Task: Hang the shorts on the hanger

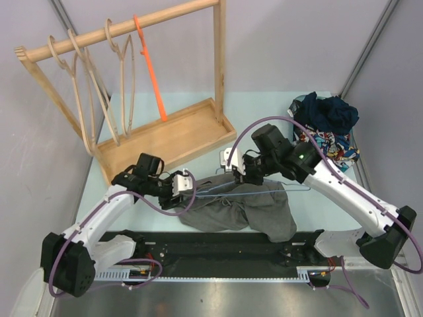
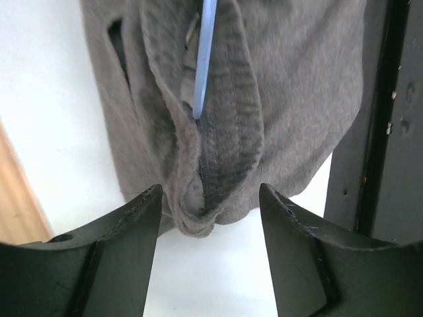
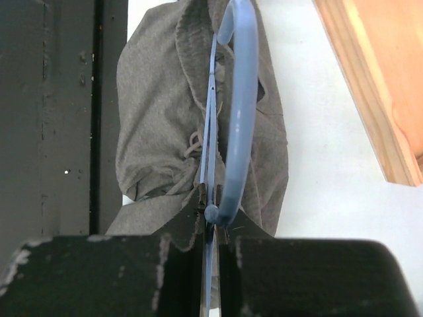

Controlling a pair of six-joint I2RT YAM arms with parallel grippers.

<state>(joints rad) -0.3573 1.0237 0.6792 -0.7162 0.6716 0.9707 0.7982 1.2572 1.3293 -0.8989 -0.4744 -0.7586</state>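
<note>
My right end effector (image 3: 210, 216) is clamped on the hanger (image 3: 242, 99); my left end effector (image 2: 210, 195) stands apart, facing the shorts (image 2: 297, 99).

Plain grey walls (image 1: 297, 39) enclose a pale counter (image 1: 258, 105). A wooden garment rack (image 1: 165, 135) with a tray base stands at its far left, under even light.

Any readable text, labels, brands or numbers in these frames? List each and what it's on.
None can be read in any view.
cartoon-print cloth: colourful print; any lettering is too small to tell.
shorts, hanger, wooden rack: no label, brand or number visible.
</note>
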